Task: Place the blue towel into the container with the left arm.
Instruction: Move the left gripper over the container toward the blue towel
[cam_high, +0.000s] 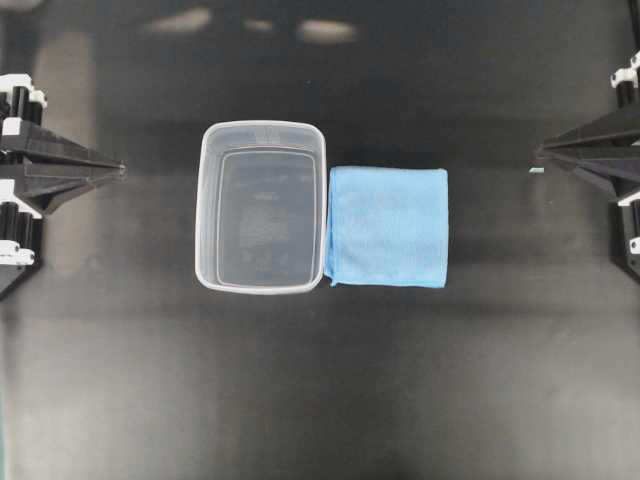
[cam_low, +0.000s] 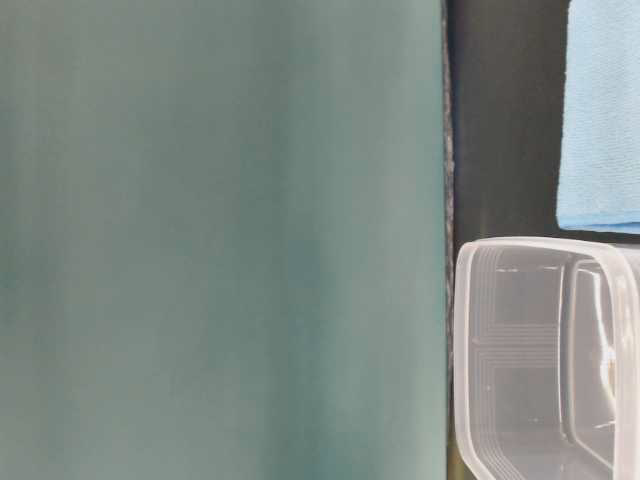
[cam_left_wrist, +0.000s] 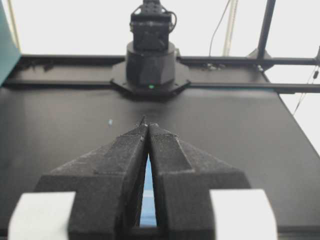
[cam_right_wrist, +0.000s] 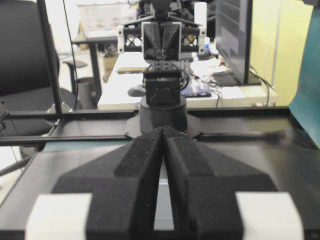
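The blue towel (cam_high: 387, 227) lies folded flat on the black table, its left edge right against the container (cam_high: 204, 215), a clear rectangular tub that holds nothing. Both show again in the table-level view, the towel (cam_low: 600, 120) above the container (cam_low: 480, 350). My left gripper (cam_high: 120, 171) rests at the table's left edge, shut, tips touching, well away from the tub. A sliver of the towel (cam_left_wrist: 148, 200) shows through the slit behind the left gripper (cam_left_wrist: 146, 124) tips. My right gripper (cam_high: 538, 152) sits at the right edge, shut and holding nothing, its tips (cam_right_wrist: 163, 129) together.
The black table (cam_high: 320, 390) surrounds both objects. A teal wall (cam_low: 220, 240) fills most of the table-level view. The opposite arm's base (cam_left_wrist: 150, 65) stands at the far end in the left wrist view.
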